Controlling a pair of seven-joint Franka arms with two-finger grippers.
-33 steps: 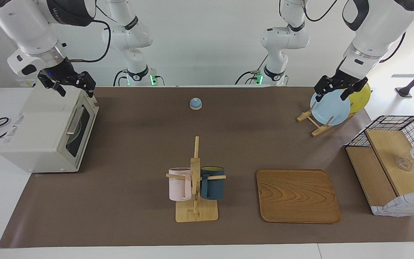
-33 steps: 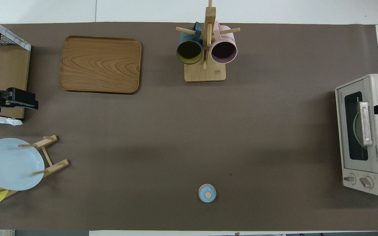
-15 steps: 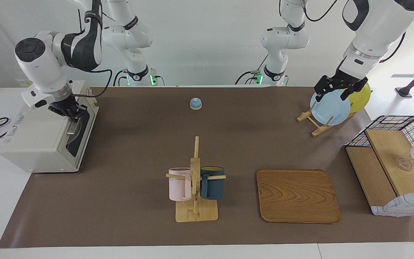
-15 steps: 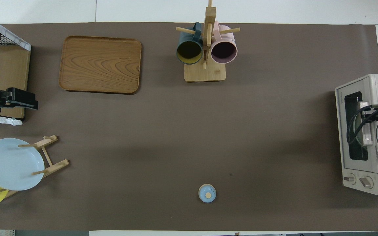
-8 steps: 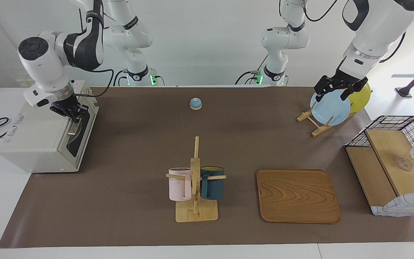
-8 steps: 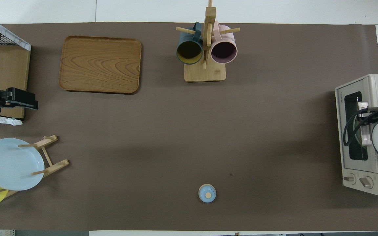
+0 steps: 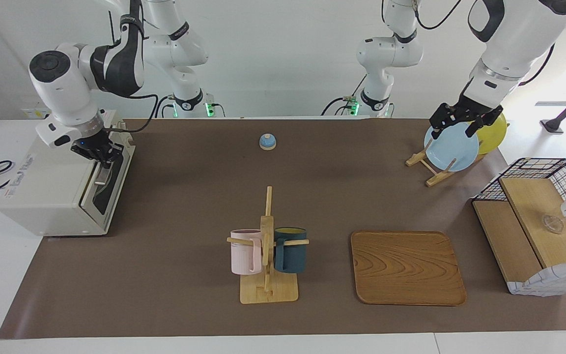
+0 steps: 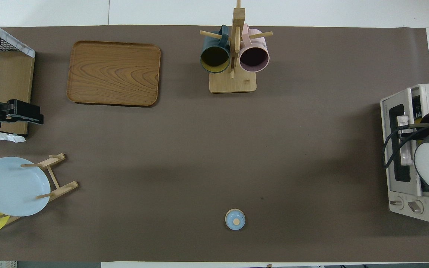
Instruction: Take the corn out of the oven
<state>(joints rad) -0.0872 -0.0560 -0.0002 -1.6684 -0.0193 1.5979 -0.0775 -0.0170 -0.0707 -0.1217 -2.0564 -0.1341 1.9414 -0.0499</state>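
Right gripper (image 7: 100, 153), upper left of the facing view, clenches the toaster oven (image 7: 52, 189) door handle (image 7: 101, 173), door ajar; left gripper (image 7: 461, 122), fingers spread, hovers near the blue plate (image 7: 451, 147).

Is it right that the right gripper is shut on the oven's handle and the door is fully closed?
Not quite: the oven door is cracked open at the top, as the overhead view shows. The rest holds: the right gripper is shut on the handle.
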